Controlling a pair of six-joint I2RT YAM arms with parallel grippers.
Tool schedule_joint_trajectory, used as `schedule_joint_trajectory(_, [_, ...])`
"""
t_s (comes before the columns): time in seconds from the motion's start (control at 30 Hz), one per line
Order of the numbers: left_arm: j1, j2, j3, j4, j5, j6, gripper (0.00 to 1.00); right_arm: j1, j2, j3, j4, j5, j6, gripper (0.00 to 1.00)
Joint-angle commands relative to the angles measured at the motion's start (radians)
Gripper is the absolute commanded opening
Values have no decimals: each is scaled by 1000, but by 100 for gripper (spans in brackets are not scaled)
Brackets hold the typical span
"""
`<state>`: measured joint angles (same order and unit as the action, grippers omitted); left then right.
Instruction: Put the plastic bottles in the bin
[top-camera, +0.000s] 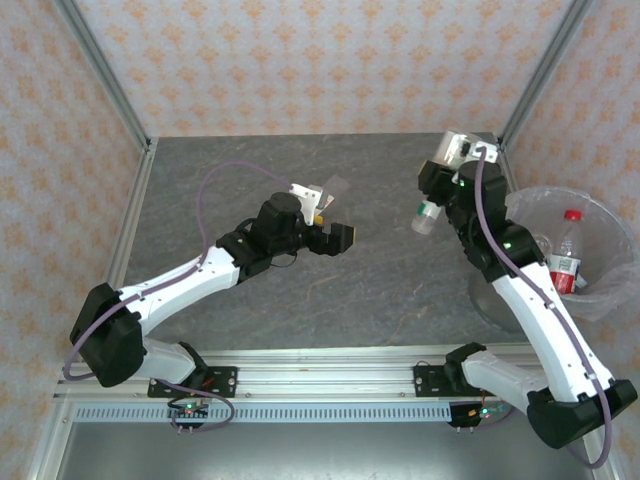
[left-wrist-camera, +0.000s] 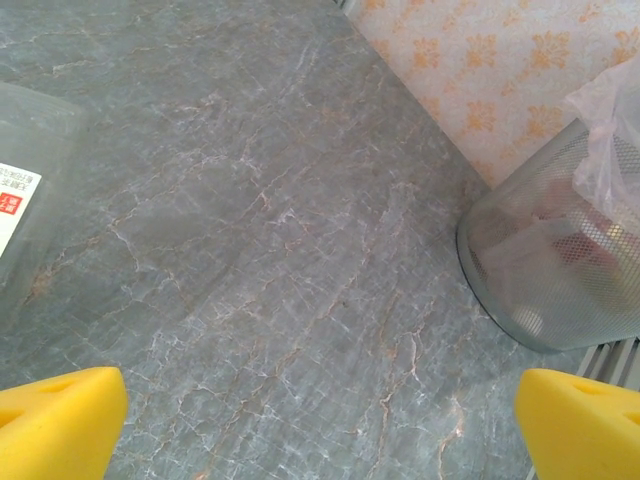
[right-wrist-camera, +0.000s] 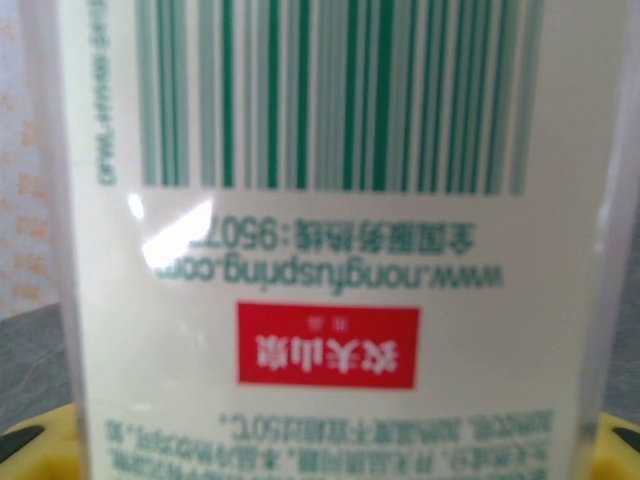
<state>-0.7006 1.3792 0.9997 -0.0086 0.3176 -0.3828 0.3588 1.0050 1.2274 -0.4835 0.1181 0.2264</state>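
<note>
Top external: fixed high above the near edge of the table (top-camera: 300, 270), looking down and forward, wide enough to take in the full surface. Left wrist: low, faces obliquely down across the table toward the bin (left-wrist-camera: 545, 280), mid range. The top view shares that bin (top-camera: 590, 215). Right wrist: very near a bottle (right-wrist-camera: 330, 250) label, print inverted. The same bottle (top-camera: 428, 214) shows from above.

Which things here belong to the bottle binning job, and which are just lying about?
Job:
green-labelled bottle, held by the right gripper
red-capped bottle, inside the bin
white-labelled bottle, near the open left gripper

Just there:
marbled table
patterned walls
</note>
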Motion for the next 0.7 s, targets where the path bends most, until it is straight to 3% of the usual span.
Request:
schedule_joint_trajectory(0.0, [-7, 9, 36, 33, -38, 17, 100, -44, -36, 48, -82, 48, -26, 39])
schedule_joint_trajectory(0.27, [-7, 9, 25, 34, -81, 20, 100, -163, -55, 163, -212, 85, -42, 41])
schedule_joint_trajectory(0.53, [-6, 3, 25, 15, -110, 33, 100, -346, -41, 270, -321, 36, -90, 42])
schedule_joint_trajectory(0.67, [-5, 4, 22, 11, -114, 37, 100, -435, -15, 342, -389, 74, -140, 42])
